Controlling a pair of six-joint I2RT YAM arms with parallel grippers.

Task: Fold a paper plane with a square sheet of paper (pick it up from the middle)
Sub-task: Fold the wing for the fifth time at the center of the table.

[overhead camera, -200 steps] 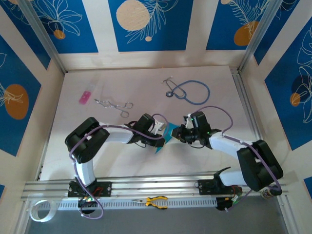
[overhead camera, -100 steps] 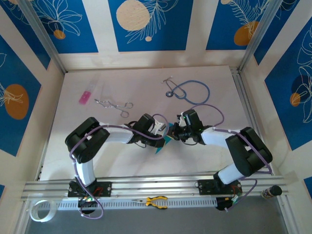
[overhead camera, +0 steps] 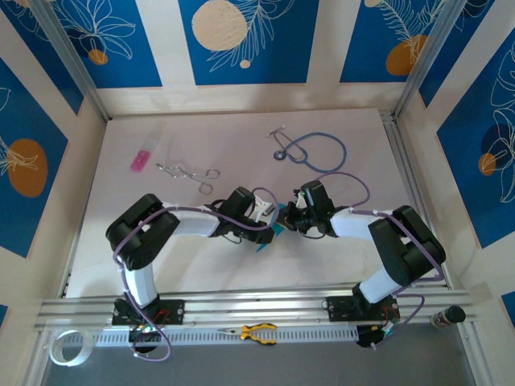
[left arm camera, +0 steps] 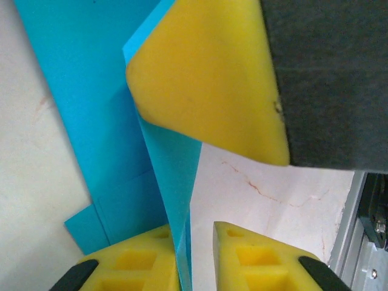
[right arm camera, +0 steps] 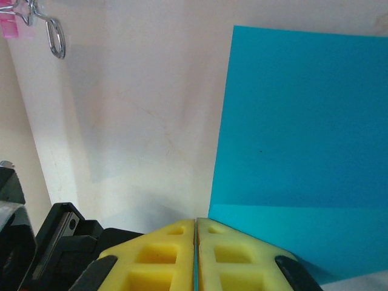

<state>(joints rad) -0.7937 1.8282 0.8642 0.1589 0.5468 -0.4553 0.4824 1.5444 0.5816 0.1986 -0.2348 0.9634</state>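
Right end effector [right arm camera: 196,224] pinches cyan paper [right arm camera: 303,121]; left end effector [left arm camera: 193,229] ajar

paper [right arm camera: 303,121] cut off at rt, forceps [right arm camera: 56,37] cropped

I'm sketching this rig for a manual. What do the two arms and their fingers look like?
The left arm and right arm both have white links between bulky black joints, with a purple cable looping along each. The fingers are yellow wedge-shaped blocks with square recesses, on black mounts.
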